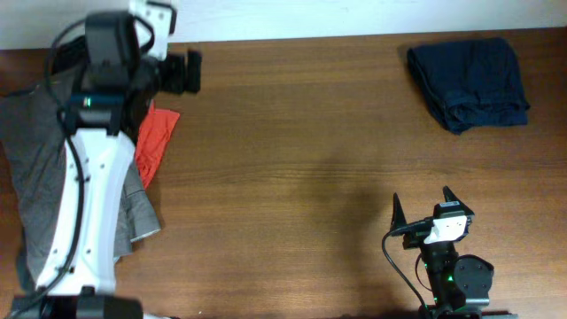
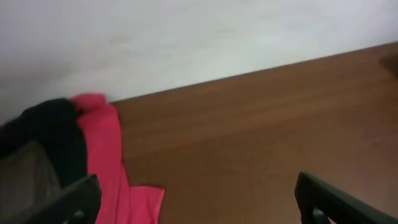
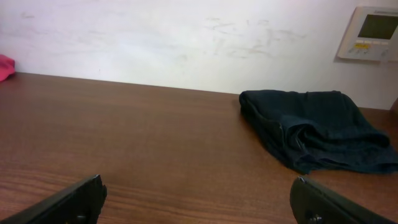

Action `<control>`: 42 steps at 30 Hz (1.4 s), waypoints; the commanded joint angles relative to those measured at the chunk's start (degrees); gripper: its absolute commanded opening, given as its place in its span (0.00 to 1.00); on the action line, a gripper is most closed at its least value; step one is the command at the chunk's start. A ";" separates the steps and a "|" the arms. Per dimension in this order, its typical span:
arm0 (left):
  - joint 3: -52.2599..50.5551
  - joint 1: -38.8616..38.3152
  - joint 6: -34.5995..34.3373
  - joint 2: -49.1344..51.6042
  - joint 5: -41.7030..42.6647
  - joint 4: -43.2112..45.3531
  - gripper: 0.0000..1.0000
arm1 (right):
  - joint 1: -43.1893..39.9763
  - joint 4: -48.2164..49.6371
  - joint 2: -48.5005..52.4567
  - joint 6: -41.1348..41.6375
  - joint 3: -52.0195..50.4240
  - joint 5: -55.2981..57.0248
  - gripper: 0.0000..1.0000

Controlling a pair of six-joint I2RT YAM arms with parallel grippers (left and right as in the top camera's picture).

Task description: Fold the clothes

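Observation:
Folded dark navy shorts [image 1: 469, 81] lie at the table's far right; they also show in the right wrist view [image 3: 314, 129]. A red-orange top [image 1: 156, 142] lies at the left beside grey shorts [image 1: 40, 177], partly under my left arm. In the left wrist view the red-orange top [image 2: 112, 168] lies next to a black garment [image 2: 53, 137]. My left gripper [image 2: 198, 202] is open and empty near the far left edge, above the pile. My right gripper [image 1: 423, 211] is open and empty at the near right; it also shows in the right wrist view [image 3: 199, 199].
The wooden table [image 1: 301, 159] meets a white wall at the far edge. A wall thermostat [image 3: 372, 34] hangs behind the navy shorts.

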 commanded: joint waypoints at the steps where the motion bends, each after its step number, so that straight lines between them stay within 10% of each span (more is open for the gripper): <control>1: -10.84 0.09 -0.28 -6.32 -1.95 5.31 0.99 | 0.37 0.00 -0.59 0.70 -0.55 0.83 0.99; 17: -68.48 0.59 1.20 -41.16 -3.32 49.22 0.99 | 0.37 0.00 -0.59 0.70 -0.55 0.83 0.99; 42: -91.32 4.42 2.60 -82.58 -3.13 47.34 0.99 | 0.37 0.00 -0.59 0.70 -0.55 0.83 0.98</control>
